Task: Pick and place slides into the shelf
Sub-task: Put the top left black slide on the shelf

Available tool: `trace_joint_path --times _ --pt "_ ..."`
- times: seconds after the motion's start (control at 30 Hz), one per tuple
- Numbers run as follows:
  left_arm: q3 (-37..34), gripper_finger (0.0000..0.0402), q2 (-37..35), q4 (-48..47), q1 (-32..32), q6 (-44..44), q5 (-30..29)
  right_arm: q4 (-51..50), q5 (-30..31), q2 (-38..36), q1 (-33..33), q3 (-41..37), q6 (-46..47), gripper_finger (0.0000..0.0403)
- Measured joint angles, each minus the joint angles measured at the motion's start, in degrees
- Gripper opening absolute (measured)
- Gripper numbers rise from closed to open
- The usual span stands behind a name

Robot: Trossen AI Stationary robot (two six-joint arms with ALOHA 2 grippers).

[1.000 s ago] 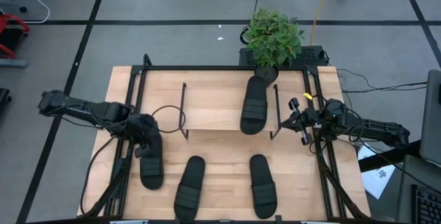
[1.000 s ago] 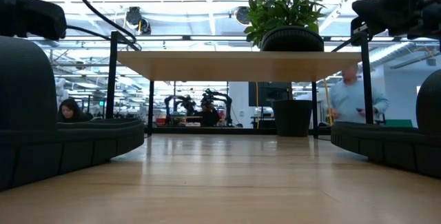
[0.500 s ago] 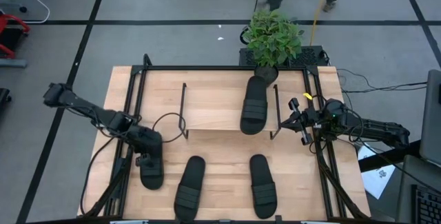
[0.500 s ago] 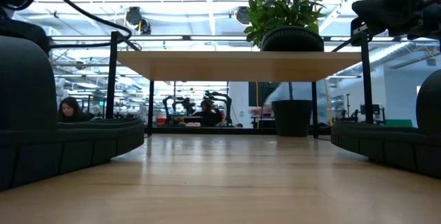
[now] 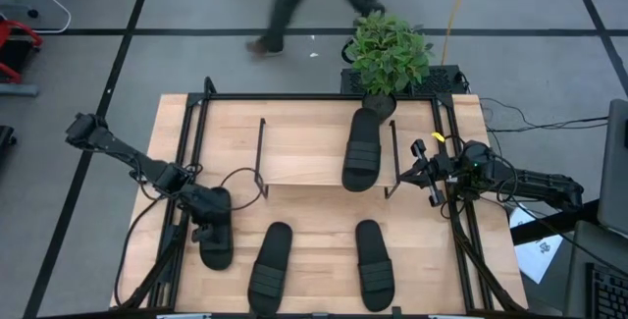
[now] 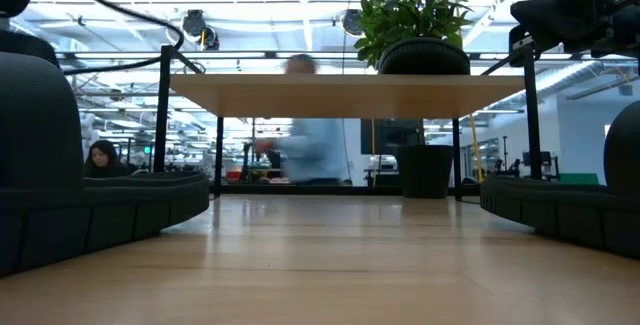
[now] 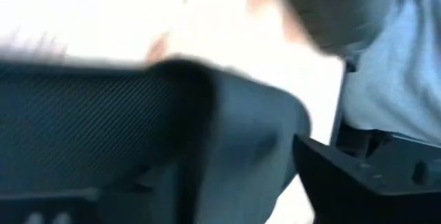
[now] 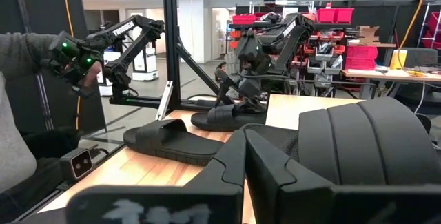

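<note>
Four black slides show in the high view. One slide (image 5: 362,150) lies on the shelf (image 5: 304,162), a light board on a thin black frame. Two slides (image 5: 270,265) (image 5: 375,263) rest flat on the table in front of it. My left gripper (image 5: 213,223) is down over the middle of the leftmost slide (image 5: 217,248). In its wrist view this slide (image 7: 138,134) fills the space beside one finger (image 7: 365,182), and the gripper is open. My right gripper (image 5: 424,176) waits shut and empty beside the shelf's right end. My left gripper comes at the middle of the leftmost slide (image 5: 215,233) from above, slanting toward the near edge, with its fingers apart around it. The slide lies flat on the table. I cannot tell whether the fingers touch it.
A potted plant (image 5: 389,52) stands behind the shelf's far right corner. Black rails (image 5: 192,152) (image 5: 453,211) run along the table's left and right sides, with cables looping by the left arm (image 5: 240,177). A person (image 5: 304,0) walks on the floor beyond the table.
My left arm has swung its elbow toward the far left. Its gripper has gone slightly toward the near edge and down over the leftmost slide's middle. The slides have stayed in place. A person has walked leftward behind the table.
</note>
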Motion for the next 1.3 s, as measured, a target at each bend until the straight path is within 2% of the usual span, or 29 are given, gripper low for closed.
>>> trace_joint_path --times 0.1,0.23,0.27,0.43,0.53,0.83,0.97,1.1,1.3 --pt "0.0 0.0158 0.0 2.7 0.0 1.9 0.0 0.0 0.0 0.0 0.0 0.0 0.0 0.0000" --pt "0.0 0.0037 0.0 5.9 0.0 2.3 0.6 0.0 0.0 0.0 0.0 0.0 0.0 0.0000" --pt "0.0 0.0020 0.0 6.3 0.0 2.5 0.8 0.0 0.0 0.0 0.0 0.0 0.0 0.0000" --pt "0.6 0.0006 0.0 5.7 0.0 4.4 0.8 0.0 0.0 0.0 0.0 0.0 0.0 0.0000" --pt "3.9 0.0005 0.0 2.2 0.0 8.5 -0.6 0.0 0.0 0.0 0.0 0.0 0.0 0.0000" --pt "25.9 0.0002 0.0 -23.3 0.0 19.5 -12.3 0.0 0.0 0.0 0.0 0.0 0.0 0.0000" --pt "34.7 0.0002 0.0 -30.2 0.2 26.5 -18.2 0.0 0.0 0.0 0.0 0.0 0.0 0.0000" --pt "39.2 0.0002 -0.4 -31.9 2.3 36.2 -21.1 0.1 0.0 0.0 0.0 0.0 0.0 0.0000" --pt "40.1 0.0001 -1.3 -29.0 7.6 48.3 -21.5 0.4 0.0 0.0 0.0 0.0 -0.1 0.0000"
